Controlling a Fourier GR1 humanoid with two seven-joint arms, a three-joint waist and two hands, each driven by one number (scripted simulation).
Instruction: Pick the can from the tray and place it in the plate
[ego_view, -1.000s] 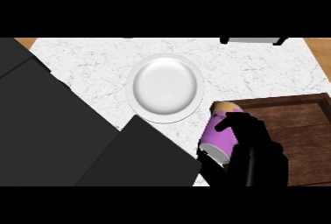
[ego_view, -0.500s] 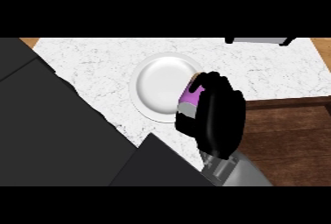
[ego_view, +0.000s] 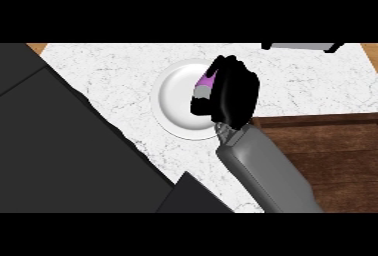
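Head view, looking steeply down at the counter. The right hand is curling its black fingers and thumb round the can, holding it over the right half of the white plate. Most of the can is hidden by the hand; only a purple patch of its side and a grey band (perhaps a metal rim) are showing at the hand's left edge. Whether the can is touching the plate or hanging above it cannot be told from this view, nor whether it is standing upright or leaning.

The can is showing as a small cylinder with a purple wall; its top and any label are covered by the fingers.

The right forearm, grey and boxy, is entering from the lower edge and running up and to the left, crossing the near-left part of the dark wooden tray, which is lying at the right of the view. The wrist is sitting just past the plate's lower right rim, with the back of the hand facing the camera.

The plate is resting on the white marbled counter, just left of the tray. A large dark angular shape is filling the left and lower left of the view. The left hand is not showing.
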